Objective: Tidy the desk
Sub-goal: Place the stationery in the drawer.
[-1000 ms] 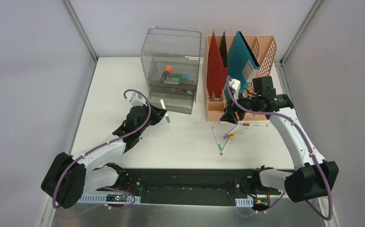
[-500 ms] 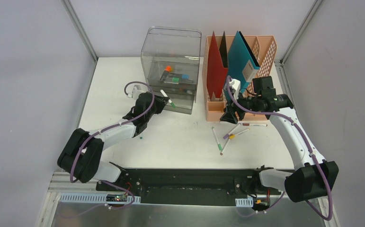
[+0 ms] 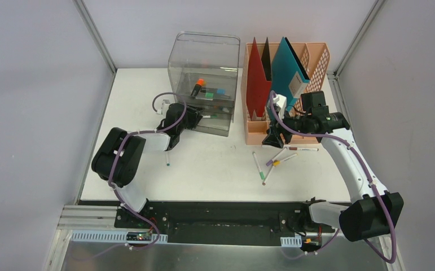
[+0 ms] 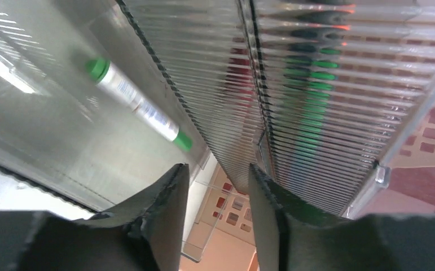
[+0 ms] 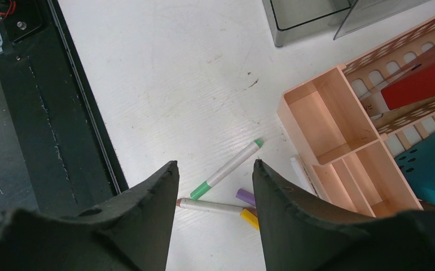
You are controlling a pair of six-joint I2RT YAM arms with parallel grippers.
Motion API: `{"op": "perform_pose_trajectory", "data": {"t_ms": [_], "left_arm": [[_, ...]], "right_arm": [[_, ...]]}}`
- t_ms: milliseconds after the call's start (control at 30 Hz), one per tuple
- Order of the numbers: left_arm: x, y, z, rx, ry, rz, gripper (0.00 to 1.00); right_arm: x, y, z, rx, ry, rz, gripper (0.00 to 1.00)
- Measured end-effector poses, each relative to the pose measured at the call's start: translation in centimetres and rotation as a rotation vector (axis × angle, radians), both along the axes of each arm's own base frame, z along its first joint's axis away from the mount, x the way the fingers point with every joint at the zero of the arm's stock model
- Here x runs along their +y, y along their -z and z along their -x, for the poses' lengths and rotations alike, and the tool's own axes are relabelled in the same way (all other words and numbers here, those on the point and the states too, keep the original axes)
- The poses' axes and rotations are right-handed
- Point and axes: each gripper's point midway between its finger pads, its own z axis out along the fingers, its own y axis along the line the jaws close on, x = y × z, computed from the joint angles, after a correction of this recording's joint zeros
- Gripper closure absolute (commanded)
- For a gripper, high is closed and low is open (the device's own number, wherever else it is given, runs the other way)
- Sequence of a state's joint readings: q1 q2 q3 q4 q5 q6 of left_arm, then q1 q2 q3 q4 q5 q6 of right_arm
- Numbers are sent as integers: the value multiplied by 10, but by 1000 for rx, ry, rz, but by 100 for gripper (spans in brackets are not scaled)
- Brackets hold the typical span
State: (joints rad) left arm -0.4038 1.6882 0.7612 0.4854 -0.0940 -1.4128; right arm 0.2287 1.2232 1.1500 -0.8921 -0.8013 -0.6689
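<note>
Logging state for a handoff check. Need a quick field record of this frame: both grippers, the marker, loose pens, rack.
left gripper: open, at the clear drawer box
green-capped marker: lying inside the box, apart from the fingers
right gripper: open, empty, above the desk
loose pens: several on the desk before the peach file rack
rack contents: red folder, teal folder

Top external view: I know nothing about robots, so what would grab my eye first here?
Two tall organisers stand at the back of the white desk: a clear drawer box and, to its right, a peach file rack holding a red folder and a teal folder. The left gripper pokes at the box's front, open, a green-capped marker lying just beyond it. The right gripper hangs open over loose pens before the rack.
</note>
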Motion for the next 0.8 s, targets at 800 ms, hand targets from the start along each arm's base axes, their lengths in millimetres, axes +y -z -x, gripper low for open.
{"op": "perform_pose_trajectory", "data": {"t_ms": [800], "left_arm": [[-23,-65,45,-393,343,-114,23]], "right_arm": [[0,0,0,-2,-4,3,46]]}}
